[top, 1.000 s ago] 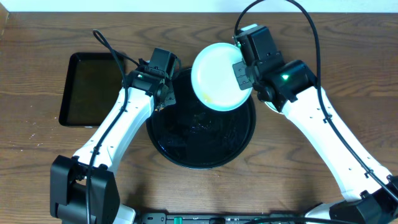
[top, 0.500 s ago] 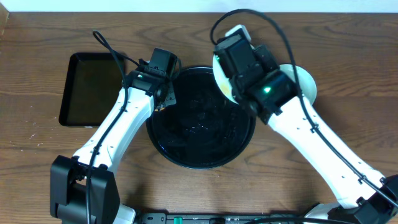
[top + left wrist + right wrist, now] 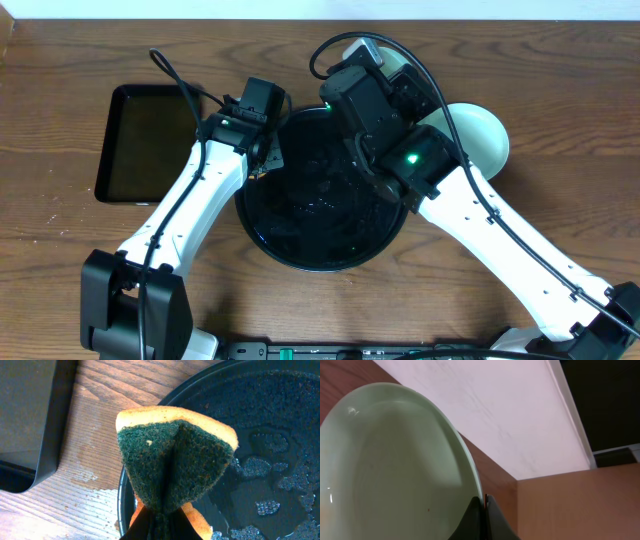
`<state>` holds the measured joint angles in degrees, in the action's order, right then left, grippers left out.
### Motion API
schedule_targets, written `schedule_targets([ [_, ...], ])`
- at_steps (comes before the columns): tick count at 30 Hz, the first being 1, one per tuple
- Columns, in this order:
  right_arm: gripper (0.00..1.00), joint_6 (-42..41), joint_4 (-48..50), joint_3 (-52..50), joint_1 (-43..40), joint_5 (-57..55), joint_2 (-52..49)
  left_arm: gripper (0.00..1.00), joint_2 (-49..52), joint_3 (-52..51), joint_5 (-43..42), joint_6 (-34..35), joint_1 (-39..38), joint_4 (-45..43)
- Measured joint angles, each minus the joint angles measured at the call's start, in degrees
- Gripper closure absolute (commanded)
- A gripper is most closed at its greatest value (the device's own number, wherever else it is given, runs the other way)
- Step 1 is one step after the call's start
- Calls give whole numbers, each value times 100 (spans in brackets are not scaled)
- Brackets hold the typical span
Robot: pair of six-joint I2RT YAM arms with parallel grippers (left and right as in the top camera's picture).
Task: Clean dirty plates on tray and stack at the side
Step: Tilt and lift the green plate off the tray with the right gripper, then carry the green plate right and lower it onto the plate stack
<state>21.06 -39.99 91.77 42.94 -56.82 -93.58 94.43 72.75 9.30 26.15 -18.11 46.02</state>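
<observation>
Currently tray [image 3: 300, 238] holds water beads [image 3: 260, 467]; left fingers [image 3: 159, 527] pinch sponge [image 3: 175, 460]; right fingers [image 3: 481, 520] grip plate [image 3: 395, 470] rim.

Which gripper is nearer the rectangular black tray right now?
Left. The left gripper, holding the sponge, hangs at the round tray's left rim, beside the rectangular tray. The right gripper, gripping a plate, is at the round tray's opposite side.

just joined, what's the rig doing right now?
Right tool pinches a mint plate by its rim, tilted, above the far edge of the round black tray. Left tool grips a green-and-yellow sponge over the tray's left rim. The tray is wet, with no plates showing on it. A pale plate sits on the table beside it.
</observation>
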Motion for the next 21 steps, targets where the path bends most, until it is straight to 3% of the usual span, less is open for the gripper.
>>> schedule_targets([
  [21, 99, 216, 50, 0, 0, -136, 0, 92, 87, 0, 0, 24, 0, 2],
])
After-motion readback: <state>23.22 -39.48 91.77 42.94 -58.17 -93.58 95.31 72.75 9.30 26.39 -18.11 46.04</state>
